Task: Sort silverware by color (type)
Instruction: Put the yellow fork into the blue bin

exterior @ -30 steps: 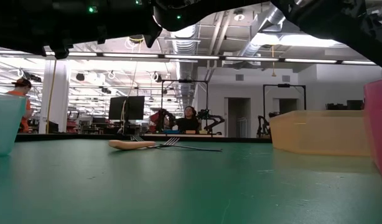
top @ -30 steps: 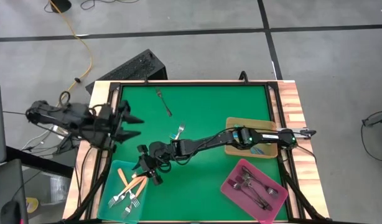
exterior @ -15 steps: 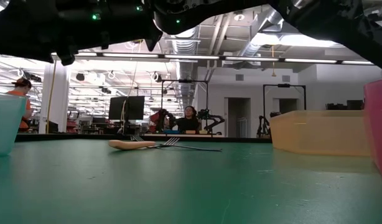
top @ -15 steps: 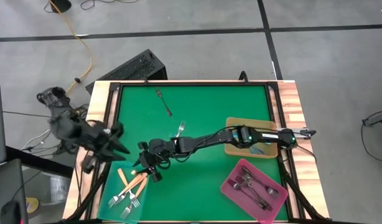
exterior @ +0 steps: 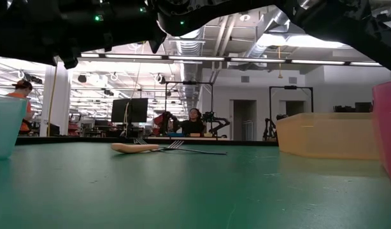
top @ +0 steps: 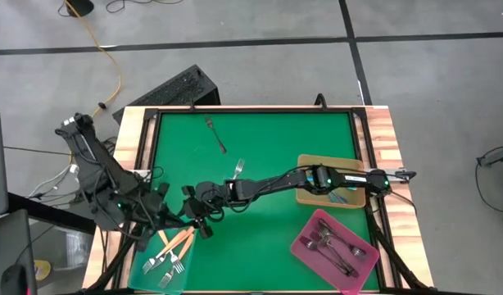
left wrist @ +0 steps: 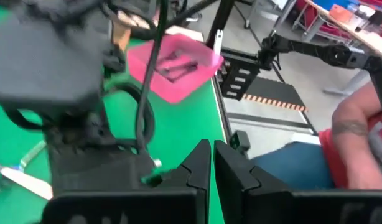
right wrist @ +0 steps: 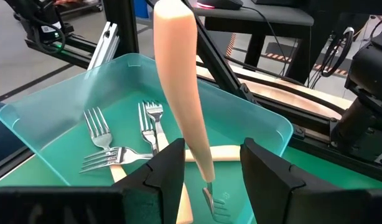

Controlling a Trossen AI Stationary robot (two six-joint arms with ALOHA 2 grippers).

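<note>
My right gripper (top: pixel 194 220) reaches across from the table's right to the far right corner of the teal tray (top: pixel 150 264). It is part open around a cream-handled fork (right wrist: pixel 178 81). Several cream-handled forks (right wrist: pixel 147 121) lie flat in that tray. My left gripper (left wrist: pixel 213 163) is shut on nothing. In the high view it hovers by the tray's far edge (top: pixel 169 215), close to the right gripper. A dark fork (top: pixel 215 133) lies on the mat near the far edge. Another fork (top: pixel 237 170) lies mid-table, its handle under my right arm. The cream-handled fork's thin neck (right wrist: pixel 206 177) shows between my right gripper's two parted fingers. The tines (right wrist: pixel 217 202) show lower down between them. The fork stands up between the fingers, its handle rising toward the wrist camera. It is clear of the tray, above the forks inside.
A pink tray (top: pixel 307 246) with dark forks stands near the front right. A tan tray (top: pixel 305 195) lies under my right arm at the right. A person's arm (left wrist: pixel 353 124) shows beyond the table. The green mat (top: pixel 284 139) is bare at the far right.
My left arm has swung from beyond the table's left edge toward the near edge. It came in over the teal tray's far end, beside the right gripper, and its gripper has shut from about half open.
</note>
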